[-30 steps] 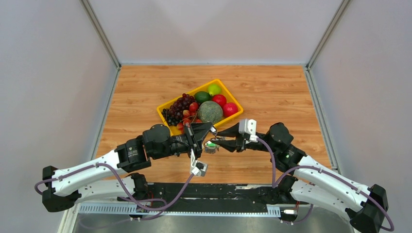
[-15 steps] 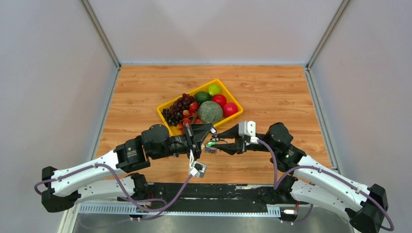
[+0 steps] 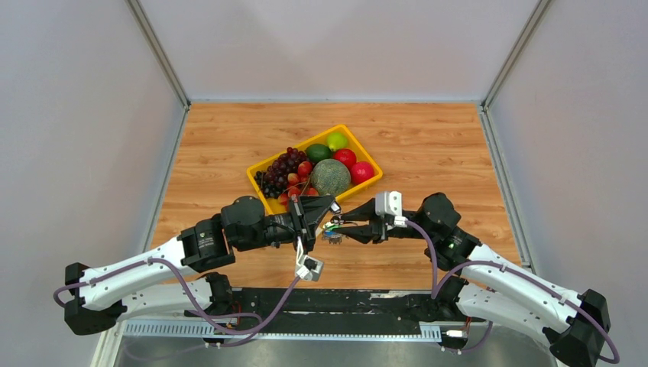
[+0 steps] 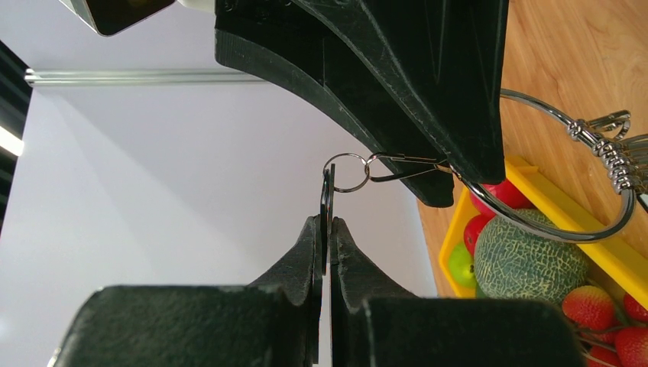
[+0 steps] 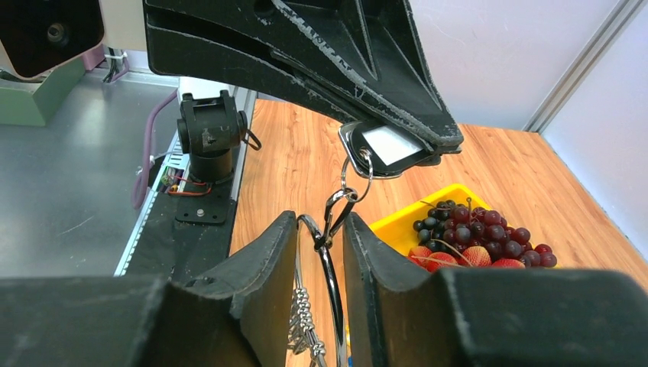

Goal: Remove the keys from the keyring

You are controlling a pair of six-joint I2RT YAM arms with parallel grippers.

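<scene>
Since the left gripper [image 4: 326, 223] has its jaws pressed together on a thin black tag [image 5: 390, 145], seen edge-on from its own wrist, we take that end as firmly held. From the tag a small split ring [image 4: 346, 154] leads to a wire clip [image 4: 401, 162], and the clip hooks onto the keyring [image 4: 565, 238]. All of this is up in the air over the table [image 3: 428, 138], near the yellow tray [image 3: 363, 147]. The keys [image 3: 332, 234] show only as a small bunch where the grippers meet, too small for us to count.

Further right, the right gripper [image 5: 319, 222] has its jaws narrowly apart on either side of the ring's wire. The pads do not bite it.

We judge the ring to be light, stiff, springy and slippery, so the thin wire could roll between pads. We would grip a bare stretch beside the clip, and hold the tag across its flat faces.
</scene>
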